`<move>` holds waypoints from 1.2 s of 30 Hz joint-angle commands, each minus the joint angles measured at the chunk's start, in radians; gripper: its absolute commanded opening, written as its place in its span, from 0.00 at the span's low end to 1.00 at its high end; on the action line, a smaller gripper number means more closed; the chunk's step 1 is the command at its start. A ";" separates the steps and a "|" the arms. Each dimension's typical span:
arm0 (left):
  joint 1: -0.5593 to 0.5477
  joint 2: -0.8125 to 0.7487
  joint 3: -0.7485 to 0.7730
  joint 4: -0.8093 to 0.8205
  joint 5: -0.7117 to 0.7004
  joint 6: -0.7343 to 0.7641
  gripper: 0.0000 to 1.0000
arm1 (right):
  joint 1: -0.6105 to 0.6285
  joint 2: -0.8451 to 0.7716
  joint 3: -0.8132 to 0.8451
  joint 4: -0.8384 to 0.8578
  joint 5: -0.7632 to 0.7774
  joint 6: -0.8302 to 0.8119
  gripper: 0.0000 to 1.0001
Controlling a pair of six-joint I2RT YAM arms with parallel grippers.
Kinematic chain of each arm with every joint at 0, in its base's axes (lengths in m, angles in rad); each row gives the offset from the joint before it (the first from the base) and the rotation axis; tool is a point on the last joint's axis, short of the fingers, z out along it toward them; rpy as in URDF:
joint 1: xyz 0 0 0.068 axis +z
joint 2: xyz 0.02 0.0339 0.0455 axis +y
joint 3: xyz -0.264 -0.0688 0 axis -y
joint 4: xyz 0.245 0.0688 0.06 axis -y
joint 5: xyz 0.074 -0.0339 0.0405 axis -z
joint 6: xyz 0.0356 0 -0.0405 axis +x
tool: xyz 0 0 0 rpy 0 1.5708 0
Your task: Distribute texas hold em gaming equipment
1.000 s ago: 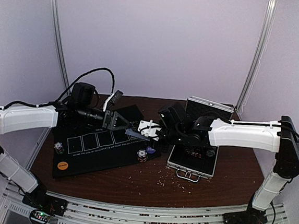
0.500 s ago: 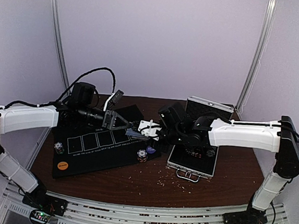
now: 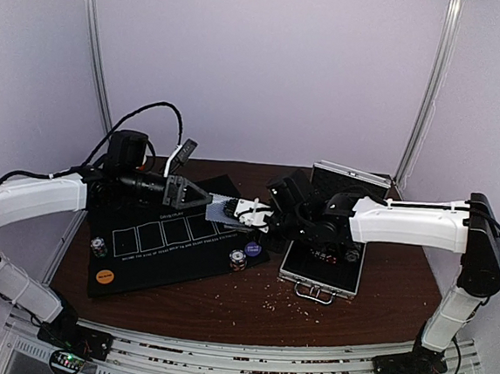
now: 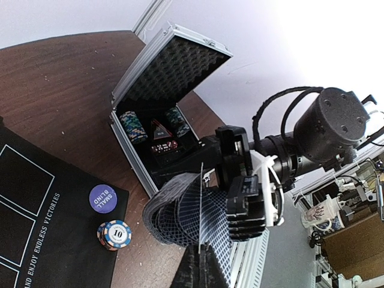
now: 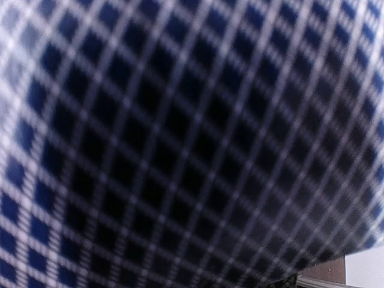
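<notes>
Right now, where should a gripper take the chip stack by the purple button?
Grip the chip stack across its striped side wall, coming straight down. It is a short upright cylinder flat on the mat, so only the sides give hold. Close across the sides away from the purple button, which lies close beside it.

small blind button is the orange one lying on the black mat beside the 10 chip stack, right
No, the small blind button is purple, not orange; the left wrist view shows it lying on the black mat beside the 10 chip stack.
</notes>
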 commanded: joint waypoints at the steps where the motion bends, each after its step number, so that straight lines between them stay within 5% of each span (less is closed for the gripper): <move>1: 0.019 -0.039 0.029 0.028 -0.007 0.022 0.00 | -0.013 -0.014 -0.019 0.005 0.021 0.020 0.42; 11: 0.050 -0.049 0.022 0.036 0.005 0.007 0.00 | -0.021 -0.025 -0.031 0.017 0.007 0.025 0.42; 17: 0.184 -0.109 0.001 -0.042 -0.024 0.012 0.00 | -0.031 -0.051 -0.052 0.015 0.019 0.019 0.42; 27: 0.258 -0.057 0.009 -0.792 -0.325 0.335 0.00 | -0.031 -0.093 -0.067 -0.013 0.024 0.002 0.42; 36: 0.262 -0.280 -0.206 -0.735 -0.538 0.033 0.00 | -0.032 -0.118 -0.092 0.004 -0.009 -0.002 0.42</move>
